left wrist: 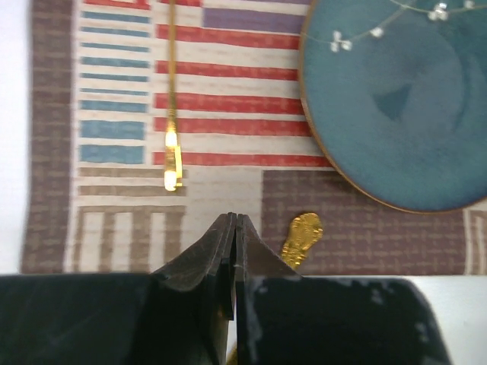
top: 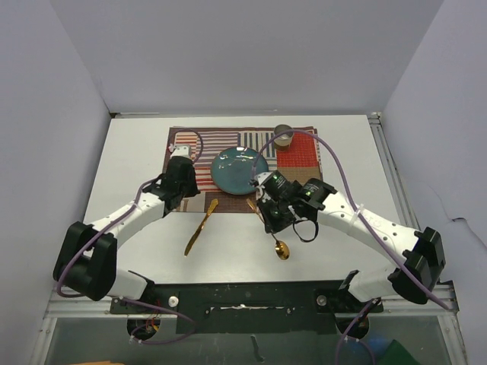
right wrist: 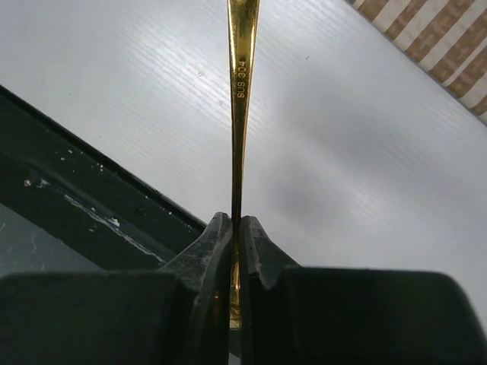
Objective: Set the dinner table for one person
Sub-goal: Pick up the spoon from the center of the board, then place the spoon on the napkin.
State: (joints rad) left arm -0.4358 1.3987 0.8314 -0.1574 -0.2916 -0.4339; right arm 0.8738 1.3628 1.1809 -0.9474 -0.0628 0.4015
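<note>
Brightly and evenly lit from overhead in the top view, with only faint, soft shadows under the arms on the dinner table point(top: 129, 167) and no harsh glare. Sharp in the middle there, slightly bowed toward the edges. Soft and blurred throughout in the left wrist view, with a sprig of small white blossoms on the teal plate point(left wrist: 396, 99), a blown-out hot spot on the gold utensil point(left wrist: 172, 163), and a dark, defocused left gripper point(left wrist: 233, 228) up close. Crisp in the right wrist view along the gold spoon point(right wrist: 242, 91), down to its stamped lettering, with a pale sheen and a diffuse grey shadow on the dinner table beside it, and a blurred placemat point(right wrist: 426, 38) in the corner
</note>
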